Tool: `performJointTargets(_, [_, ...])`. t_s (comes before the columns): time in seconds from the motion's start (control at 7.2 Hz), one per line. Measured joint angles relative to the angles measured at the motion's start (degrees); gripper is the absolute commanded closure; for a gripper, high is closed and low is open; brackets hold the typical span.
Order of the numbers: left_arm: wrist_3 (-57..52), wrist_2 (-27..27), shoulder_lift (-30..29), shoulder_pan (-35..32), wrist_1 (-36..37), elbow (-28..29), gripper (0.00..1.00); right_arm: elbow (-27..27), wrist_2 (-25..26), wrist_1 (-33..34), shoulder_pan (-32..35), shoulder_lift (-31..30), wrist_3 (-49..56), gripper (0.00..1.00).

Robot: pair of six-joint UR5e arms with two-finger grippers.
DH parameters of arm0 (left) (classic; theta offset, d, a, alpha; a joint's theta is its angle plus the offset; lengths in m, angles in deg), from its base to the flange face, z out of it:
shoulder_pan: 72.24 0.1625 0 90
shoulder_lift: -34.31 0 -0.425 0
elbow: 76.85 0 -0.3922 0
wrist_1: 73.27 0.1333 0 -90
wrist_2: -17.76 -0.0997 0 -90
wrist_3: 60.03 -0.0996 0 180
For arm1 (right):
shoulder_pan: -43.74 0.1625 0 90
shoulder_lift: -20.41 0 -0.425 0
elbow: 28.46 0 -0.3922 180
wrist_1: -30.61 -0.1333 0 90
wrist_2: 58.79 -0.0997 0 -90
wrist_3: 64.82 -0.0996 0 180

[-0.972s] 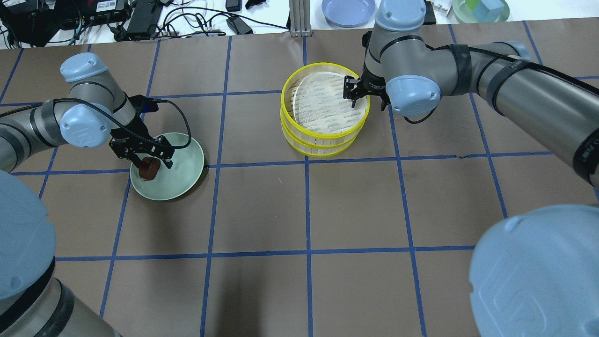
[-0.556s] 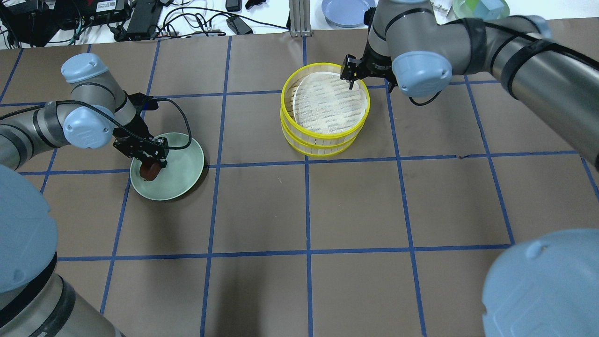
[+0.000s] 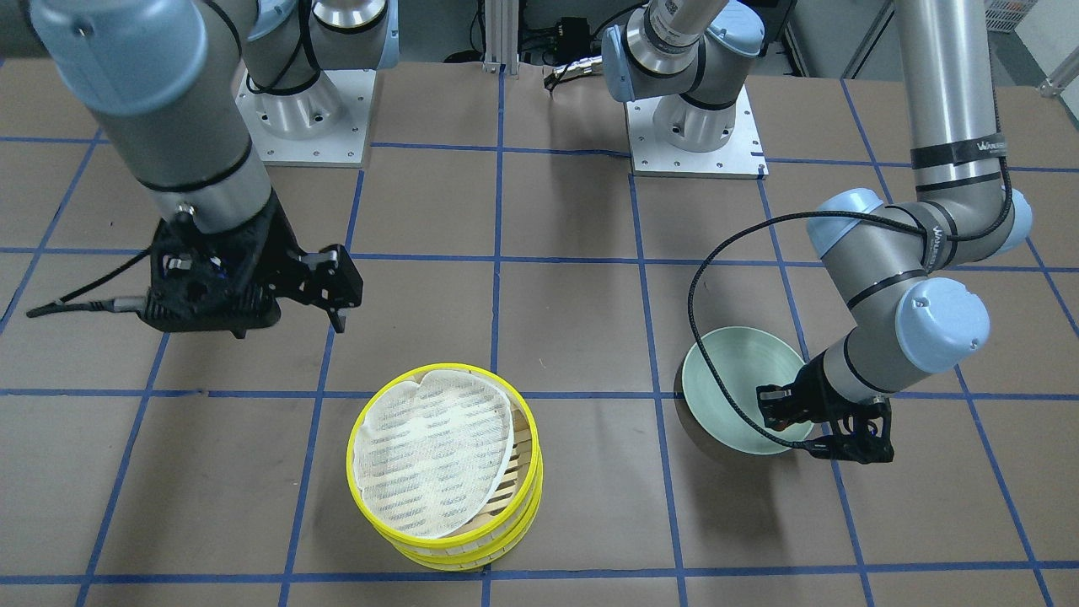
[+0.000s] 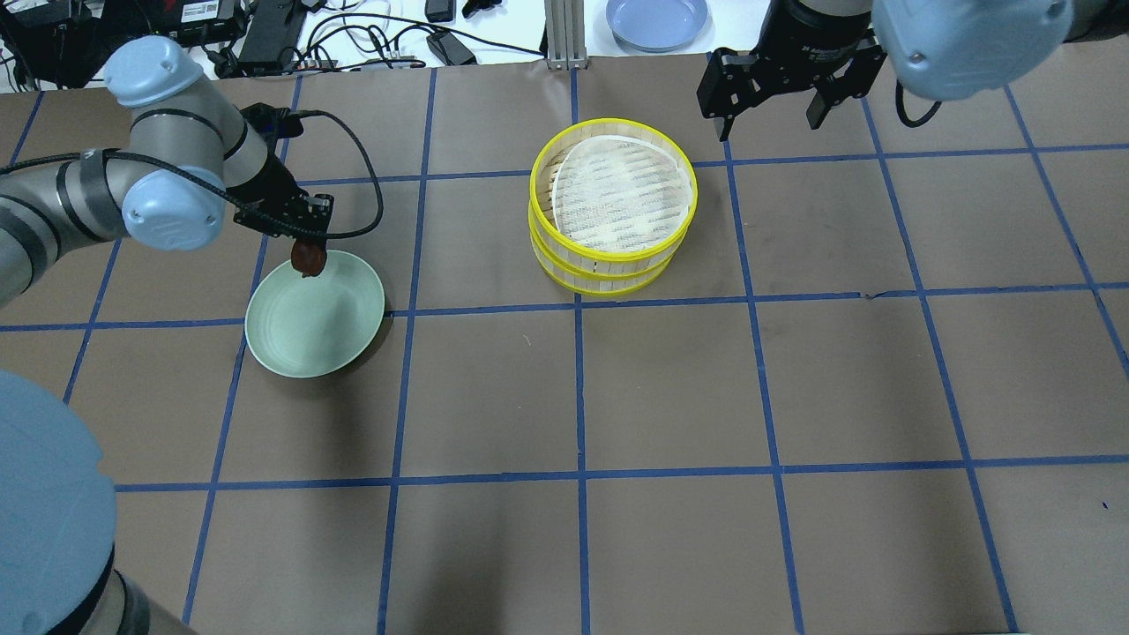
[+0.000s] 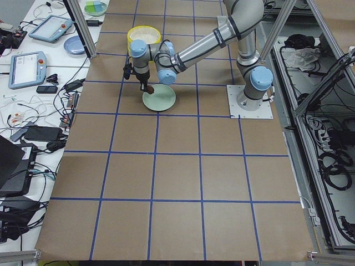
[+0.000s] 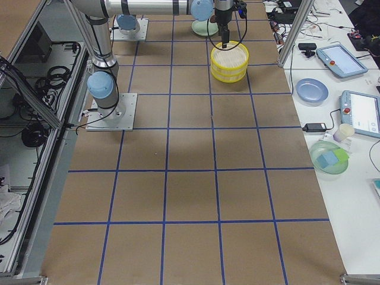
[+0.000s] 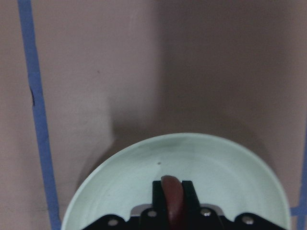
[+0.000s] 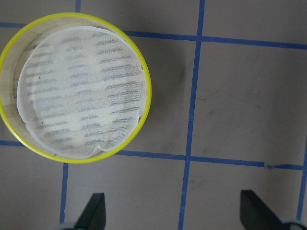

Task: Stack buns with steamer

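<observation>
"One bun (image 4: 309,259) is all I can see, the dark red-brown one. Where is it?"

"Pinched in the left gripper (image 4: 307,249), lifted off the pale green plate (image 4: 328,333) and hanging over its far rim. A second ago it was still down in the plate."

"So the pick is done. I'd say setting it back in the plate comes next. And the right gripper (image 4: 770,115)?"

"It was at the top tray (image 4: 542,172). Now it has backed off beyond it, fingers spread, holding nothing."

"Counts?"

"Two yellow-rimmed trays, stacked. One mesh liner (image 4: 622,194) showing, one green plate, two grippers. The cream-white bun is nowhere in view."
</observation>
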Motion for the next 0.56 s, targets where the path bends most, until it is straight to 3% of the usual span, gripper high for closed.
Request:
performJointTargets(0.28, [16.99,2.54,1.39,-8.17,1.19,5.23,1.00,-0.01,0.17,0.56,-0.15,-0.96,2.06,0.00])
performJointTargets(0.56, [31.28,9.77,0.69,-12.78,7.11,7.79,1.00,0.25,-0.31,0.96,-0.10,-0.81,1.72,0.00])
